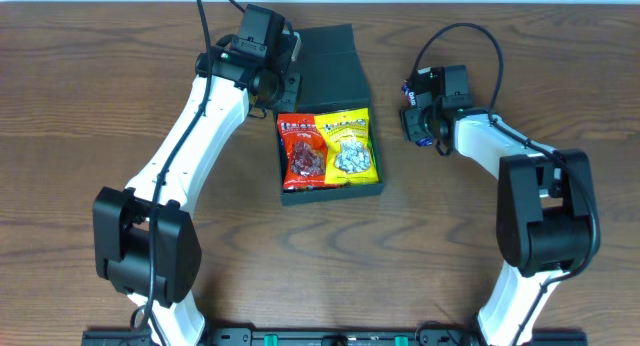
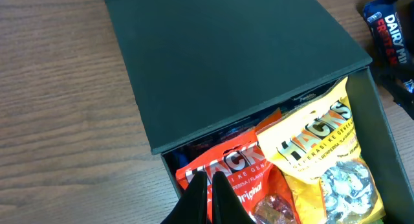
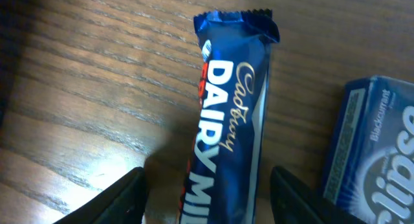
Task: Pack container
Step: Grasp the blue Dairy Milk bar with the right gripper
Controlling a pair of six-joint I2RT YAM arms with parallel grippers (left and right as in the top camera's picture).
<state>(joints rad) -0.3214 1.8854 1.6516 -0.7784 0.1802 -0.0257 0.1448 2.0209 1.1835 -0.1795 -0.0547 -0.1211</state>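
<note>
**A:** What lies nearest the arm bases?

**B:** The container [image 1: 330,194], dark teal-green, sits mid-table on the wooden table [image 1: 100,96]. Its open tray is the end nearer the bases. Two snack packets lie side by side inside it. The red packet [image 1: 303,154] is on the left and the yellow packet [image 1: 352,151] is on the right, and they touch along their inner edges.

**A:** And the arms beyond that?

**B:** The right gripper [image 3: 207,185] hangs to the right of the container, well apart from it. Its fingers [image 3: 126,198] are spread wide. They straddle a blue Dairy Milk bar [image 3: 229,120] that lies flat on the wood, and neither finger can be seen touching the wrapper. Just beside the bar lies a blue carton [image 3: 375,153] printed "Blackcurrant".

**A:** The left one?

**B:** The left gripper [image 2: 210,198] is farther back, at the container's left wall near where the tray meets the lid. In the left wrist view its two dark fingertips are pressed close together over the red packet. Nothing is visible between them.

**A:** What is farthest?

**B:** The lid [image 1: 330,66], a plain matte flap on the container's far side. The left wrist view shows its thick edge running just beyond the far ends of both packets.
</note>
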